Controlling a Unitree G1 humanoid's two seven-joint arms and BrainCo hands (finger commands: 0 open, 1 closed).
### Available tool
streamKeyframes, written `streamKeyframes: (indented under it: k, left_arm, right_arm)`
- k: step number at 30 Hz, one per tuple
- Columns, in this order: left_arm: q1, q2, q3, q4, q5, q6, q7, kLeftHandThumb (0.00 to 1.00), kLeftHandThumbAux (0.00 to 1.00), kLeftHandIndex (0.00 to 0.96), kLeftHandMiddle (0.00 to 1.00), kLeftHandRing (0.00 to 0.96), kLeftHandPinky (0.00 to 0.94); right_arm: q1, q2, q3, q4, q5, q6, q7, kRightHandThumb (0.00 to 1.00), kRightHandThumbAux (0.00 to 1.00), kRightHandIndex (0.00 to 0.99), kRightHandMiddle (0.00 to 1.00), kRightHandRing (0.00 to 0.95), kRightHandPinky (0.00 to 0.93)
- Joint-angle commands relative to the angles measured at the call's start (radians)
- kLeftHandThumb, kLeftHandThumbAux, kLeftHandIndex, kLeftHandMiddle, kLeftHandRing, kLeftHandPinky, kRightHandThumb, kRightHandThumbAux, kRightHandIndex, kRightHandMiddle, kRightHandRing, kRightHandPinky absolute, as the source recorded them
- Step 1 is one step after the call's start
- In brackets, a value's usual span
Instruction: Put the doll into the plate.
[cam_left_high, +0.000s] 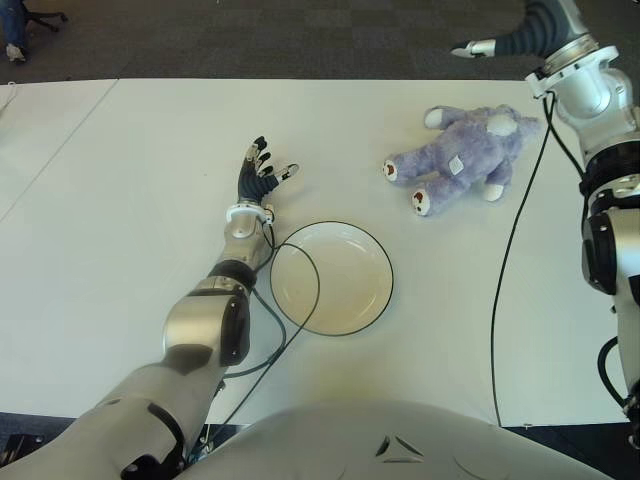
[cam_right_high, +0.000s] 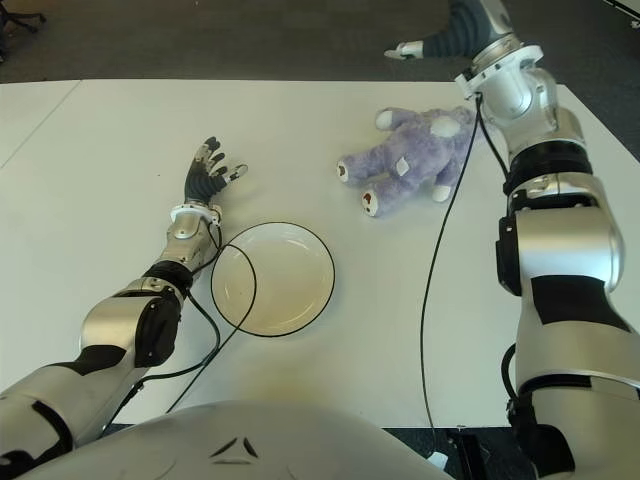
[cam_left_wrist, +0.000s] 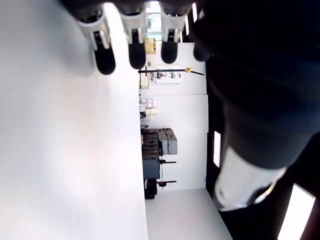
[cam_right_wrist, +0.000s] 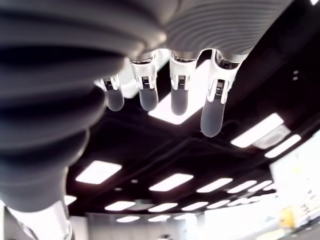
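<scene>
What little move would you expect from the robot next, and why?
Probably lowering the right hand toward the fluffy purple plush doll. That hand is raised beyond it, open and empty, while the doll lies outside the round white plate; the left hand idles beside the plate.

Left hand (cam_left_high: 262, 170) stretched forward, fingers (cam_left_wrist: 105, 59) spread and empty, right hand (cam_right_high: 452, 38) raised high on an upturned wrist, fingers (cam_right_wrist: 212, 117) extended, holding nothing

A white table (cam_left_high: 120, 220) is seen against dark carpet (cam_left_high: 300, 35), with a black cable (cam_left_high: 505, 260) trailed across it and a chair base (cam_left_high: 40, 18) glimpsed beyond its far left corner.
</scene>
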Motion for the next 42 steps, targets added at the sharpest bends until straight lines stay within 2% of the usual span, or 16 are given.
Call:
streamKeyframes:
  k: [1, 9, 12, 15, 20, 22, 24, 31, 36, 42]
  left_arm:
    - [0.119, -0.042, 0.0, 0.089, 0.001, 0.087, -0.002, 0.004, 0.851, 0.07, 0.077, 0.095, 0.145]
    - [0.116, -0.039, -0.003, 0.092, 0.005, 0.109, 0.005, 0.0, 0.836, 0.067, 0.075, 0.094, 0.147]
    - [0.116, -0.038, -0.002, 0.092, 0.003, 0.108, -0.002, 0.0, 0.829, 0.064, 0.071, 0.091, 0.142]
    - [0.115, -0.038, -0.001, 0.092, 0.002, 0.109, -0.004, 0.0, 0.823, 0.063, 0.07, 0.089, 0.141]
    - [0.115, -0.037, -0.003, 0.092, 0.004, 0.11, 0.0, 0.0, 0.817, 0.067, 0.075, 0.093, 0.151]
    - [0.115, -0.037, -0.004, 0.092, 0.006, 0.11, 0.002, 0.0, 0.817, 0.067, 0.076, 0.094, 0.151]
    - [0.115, -0.037, -0.005, 0.092, 0.007, 0.109, 0.002, 0.0, 0.816, 0.066, 0.074, 0.093, 0.149]
    - [0.115, -0.039, -0.003, 0.092, 0.005, 0.108, 0.003, 0.0, 0.814, 0.051, 0.062, 0.083, 0.136]
    - [0.114, -0.039, 0.003, 0.093, -0.001, 0.115, -0.003, 0.0, 0.819, 0.055, 0.071, 0.09, 0.148]
    - [0.116, -0.04, 0.006, 0.092, -0.005, 0.111, -0.016, 0.0, 0.838, 0.053, 0.072, 0.092, 0.142]
  right_arm:
    - [-0.018, -0.031, 0.038, 0.07, -0.031, 0.113, 0.031, 0.127, 0.736, 0.147, 0.0, 0.072, 0.274]
    - [0.007, -0.068, 0.077, 0.089, -0.053, 0.193, 0.001, 0.117, 0.716, 0.18, 0.0, 0.067, 0.258]
    - [0.023, -0.067, 0.074, 0.1, -0.042, 0.239, -0.005, 0.117, 0.724, 0.208, 0.0, 0.068, 0.236]
    - [0.038, -0.061, 0.075, 0.107, -0.039, 0.276, -0.019, 0.124, 0.734, 0.235, 0.0, 0.081, 0.265]
    - [0.083, -0.053, 0.088, 0.131, -0.056, 0.364, -0.067, 0.131, 0.743, 0.268, 0.0, 0.097, 0.225]
    - [0.099, -0.052, 0.09, 0.135, -0.056, 0.382, -0.075, 0.133, 0.736, 0.27, 0.0, 0.085, 0.18]
    - [0.117, -0.049, 0.091, 0.136, -0.054, 0.389, -0.082, 0.133, 0.729, 0.271, 0.0, 0.079, 0.172]
    - [0.208, -0.024, 0.092, 0.134, -0.041, 0.376, -0.103, 0.172, 0.658, 0.246, 0.0, 0.0, 0.007]
    - [0.268, 0.005, 0.085, 0.138, -0.028, 0.379, -0.098, 0.231, 0.645, 0.239, 0.0, 0.0, 0.0]
    - [0.281, 0.044, 0.092, 0.136, -0.03, 0.392, -0.076, 0.332, 0.648, 0.206, 0.0, 0.0, 0.0]
